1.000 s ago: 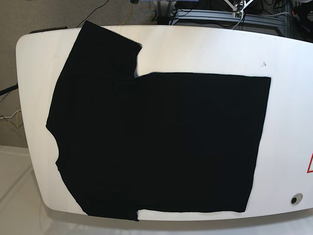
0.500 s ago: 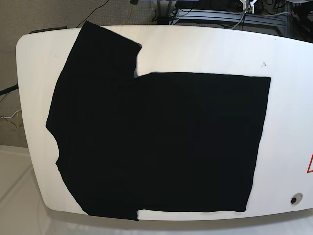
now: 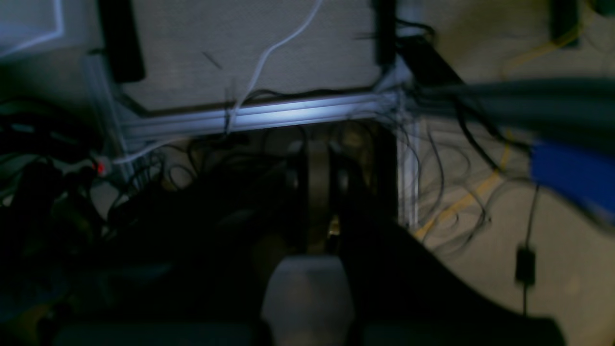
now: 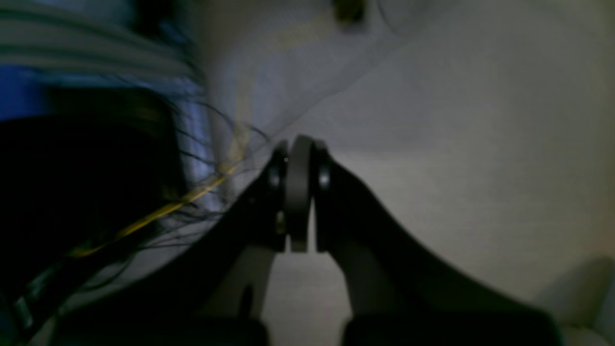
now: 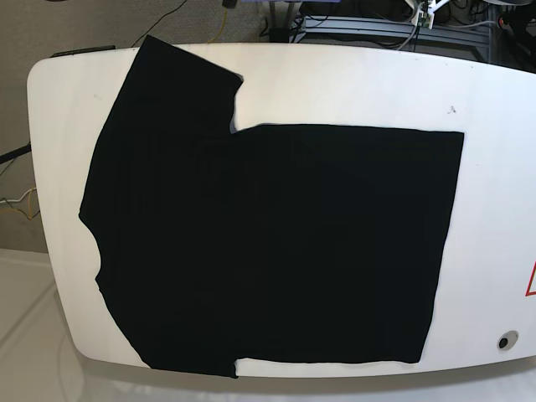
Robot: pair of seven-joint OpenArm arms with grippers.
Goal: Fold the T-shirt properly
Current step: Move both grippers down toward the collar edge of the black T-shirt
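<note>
Lying flat on the white table (image 5: 494, 167), the T-shirt (image 5: 276, 251) has its sleeves at the left end and its straight hem at the right, so its long way runs sideways. Both arms are off the table. The right gripper (image 4: 298, 192) and left gripper (image 3: 319, 192) are pinched closed, holding nothing. I cannot tell which is nearer.

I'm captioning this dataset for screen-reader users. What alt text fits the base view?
A black T-shirt lies spread flat and unfolded on a white table, sleeves toward the left, hem toward the right. Part of a robot arm is in the picture at the top edge; cables show beyond the far edge.
</note>
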